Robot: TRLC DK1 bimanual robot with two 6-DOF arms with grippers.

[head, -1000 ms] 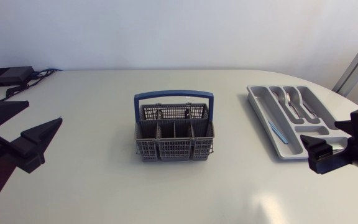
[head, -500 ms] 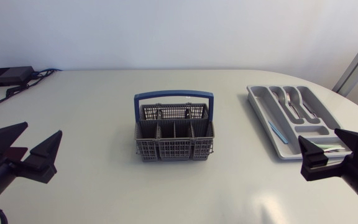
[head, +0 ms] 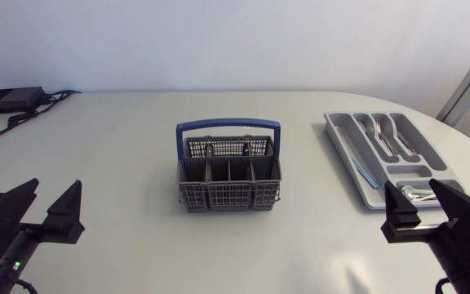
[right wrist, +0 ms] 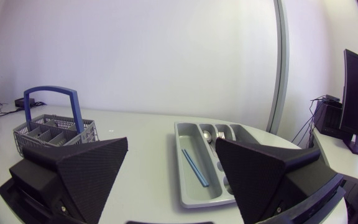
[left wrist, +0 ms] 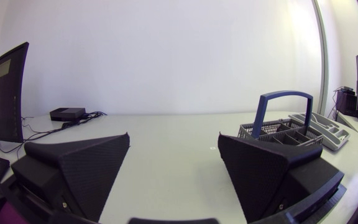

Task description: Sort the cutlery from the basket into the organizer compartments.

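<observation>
The grey mesh basket (head: 228, 181) with a blue handle stands at the table's middle; I see no cutlery in its compartments. The grey organizer (head: 345, 139) lies at the right, with silver cutlery (head: 390, 137) in its middle slots and a thin blue piece (head: 363, 171) in the slot on the basket's side. My left gripper (head: 53, 188) hovers open and empty near the front left. At the front right, just before the organizer, my right gripper (head: 412, 186) is open and empty too. The left wrist view shows the basket (left wrist: 278, 127) ahead of the open gripper (left wrist: 174, 140). From the right wrist, the organizer (right wrist: 188, 186) lies ahead of the open gripper (right wrist: 171, 143).
A black box (head: 11, 100) with cables sits at the table's back left corner. Bare white tabletop (head: 121, 147) spreads between my left gripper and the basket, and between the basket and the organizer.
Both arms have come down a little, their grippers now pointing across the table. The left gripper's fingers have spread slightly wider. The basket and organizer have not moved.
</observation>
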